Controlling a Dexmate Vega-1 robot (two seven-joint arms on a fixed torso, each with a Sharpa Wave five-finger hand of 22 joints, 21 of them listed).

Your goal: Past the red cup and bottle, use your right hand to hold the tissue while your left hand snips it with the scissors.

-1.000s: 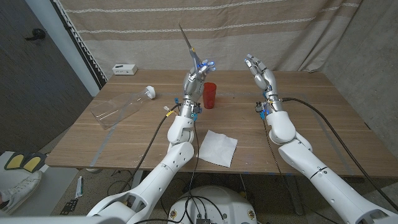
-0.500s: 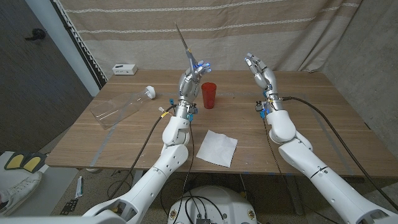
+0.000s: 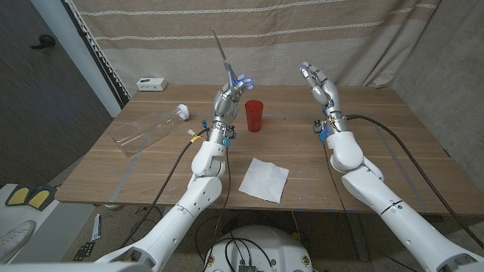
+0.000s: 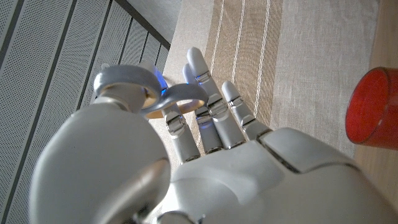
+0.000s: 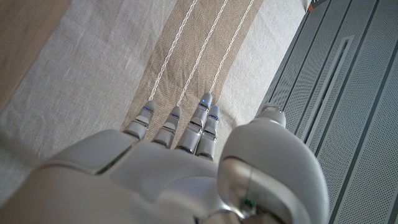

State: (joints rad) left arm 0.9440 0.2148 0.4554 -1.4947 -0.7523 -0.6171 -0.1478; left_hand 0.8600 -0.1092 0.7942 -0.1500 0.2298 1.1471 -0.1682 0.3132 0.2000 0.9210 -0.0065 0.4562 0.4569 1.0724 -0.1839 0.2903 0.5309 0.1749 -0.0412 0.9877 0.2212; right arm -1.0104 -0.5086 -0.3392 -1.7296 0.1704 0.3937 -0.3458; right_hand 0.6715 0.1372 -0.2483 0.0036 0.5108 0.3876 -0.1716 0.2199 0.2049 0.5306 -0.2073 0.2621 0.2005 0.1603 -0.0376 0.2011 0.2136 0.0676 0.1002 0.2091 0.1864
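L hand holds scissors up, just left of red cup. R hand raised, fingers spread, empty. Tissue near on worktop.

The wooden table carries 4 things: a white tissue at 6 o'clock, a red cup upright at 12, a clear bottle lying at 9, a small white box at 10.
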